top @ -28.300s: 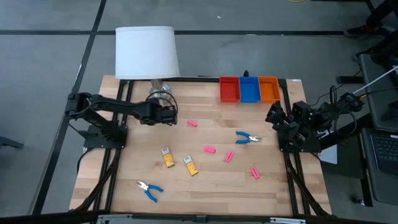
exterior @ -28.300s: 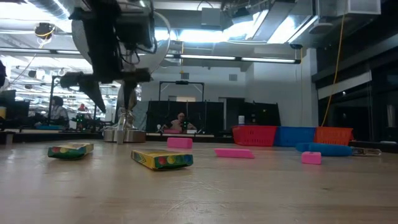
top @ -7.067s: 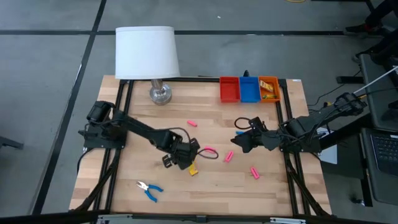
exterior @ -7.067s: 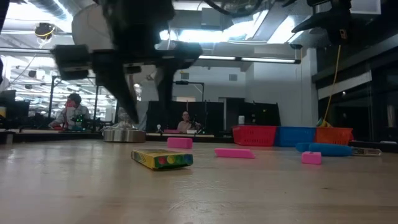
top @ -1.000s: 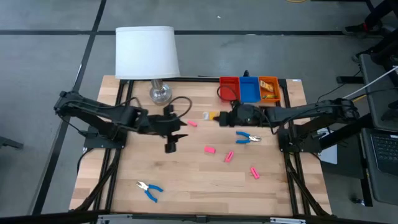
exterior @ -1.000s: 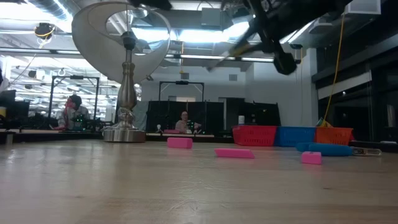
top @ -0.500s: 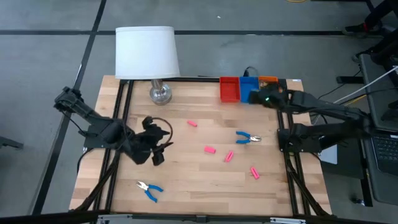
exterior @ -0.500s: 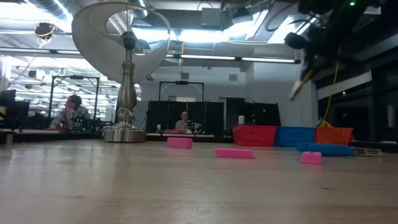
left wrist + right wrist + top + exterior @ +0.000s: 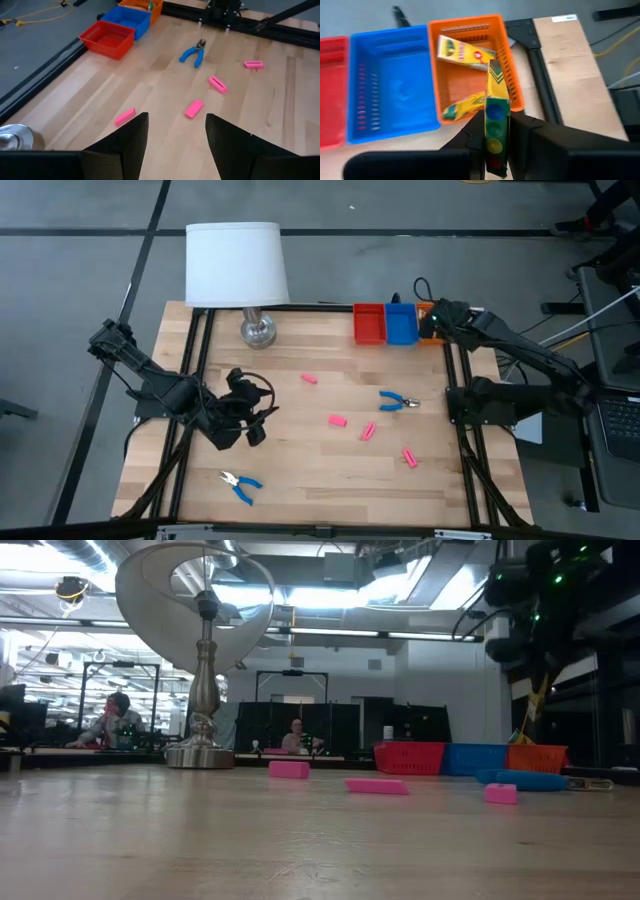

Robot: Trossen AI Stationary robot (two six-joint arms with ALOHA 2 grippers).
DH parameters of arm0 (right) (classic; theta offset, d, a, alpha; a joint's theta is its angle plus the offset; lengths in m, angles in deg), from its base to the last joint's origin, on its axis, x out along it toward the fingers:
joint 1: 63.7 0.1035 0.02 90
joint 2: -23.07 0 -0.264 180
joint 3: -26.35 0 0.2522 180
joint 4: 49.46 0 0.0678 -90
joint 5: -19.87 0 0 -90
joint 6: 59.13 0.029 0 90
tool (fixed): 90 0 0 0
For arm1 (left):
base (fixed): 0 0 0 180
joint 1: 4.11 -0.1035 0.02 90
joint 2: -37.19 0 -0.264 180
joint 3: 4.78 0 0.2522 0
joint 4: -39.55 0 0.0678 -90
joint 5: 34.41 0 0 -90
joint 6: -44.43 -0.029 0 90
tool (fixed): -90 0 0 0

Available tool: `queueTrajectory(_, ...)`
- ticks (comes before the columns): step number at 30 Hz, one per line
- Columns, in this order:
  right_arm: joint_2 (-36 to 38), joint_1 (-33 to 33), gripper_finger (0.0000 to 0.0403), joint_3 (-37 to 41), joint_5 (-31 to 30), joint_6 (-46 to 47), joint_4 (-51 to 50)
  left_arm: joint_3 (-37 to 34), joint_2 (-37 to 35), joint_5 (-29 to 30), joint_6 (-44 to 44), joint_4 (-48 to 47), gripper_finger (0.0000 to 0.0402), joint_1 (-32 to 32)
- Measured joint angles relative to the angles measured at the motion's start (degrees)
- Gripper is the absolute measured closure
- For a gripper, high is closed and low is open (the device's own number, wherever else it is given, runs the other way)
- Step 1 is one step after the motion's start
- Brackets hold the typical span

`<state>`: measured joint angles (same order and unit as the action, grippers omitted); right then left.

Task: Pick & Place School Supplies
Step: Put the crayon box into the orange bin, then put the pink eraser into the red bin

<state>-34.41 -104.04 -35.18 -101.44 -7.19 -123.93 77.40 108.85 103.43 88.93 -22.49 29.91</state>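
Crayon box (image 9: pixel 495 117): yellow (green chevron, coloured dots).

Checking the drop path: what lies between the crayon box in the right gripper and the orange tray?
Nothing. In the right wrist view the right gripper holds a crayon box directly above the orange tray, which already contains two crayon boxes.

My right gripper (image 9: pixel 496 145), closed on a yellow crayon box (image 9: pixel 495 120), hangs above the orange plastic tray (image 9: pixel 515 75). Two crayon boxes (image 9: pixel 465 51) lie in it; bare floor shows between them. The blue plastic tray (image 9: pixel 390 80) stands bare alongside. The white-shaded lamp (image 9: pixel 236 264) stands at the far left corner, well apart.
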Motion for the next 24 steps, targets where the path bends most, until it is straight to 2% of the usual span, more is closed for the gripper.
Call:
queueTrajectory(8, -9.7, -5.7, 0.0360, 0.0, 0.5, -8.8, 4.9, 0.0, 0.0, 0.9, 2.7, 0.1, 0.0207, 0.0)
queueTrajectory(15, -17.1, -7.5, 0.0357, 0.0, -0.1, -11.1, 7.7, 0.0, 0.0, 1.4, 3.4, 2.0, 0.0207, 0.0)
queueTrajectory(24, -17.8, -8.0, 0.0280, 0.0, -1.0, -9.9, 9.4, 0.0, 0.0, 3.1, 3.3, 4.5, 0.0207, 0.0)
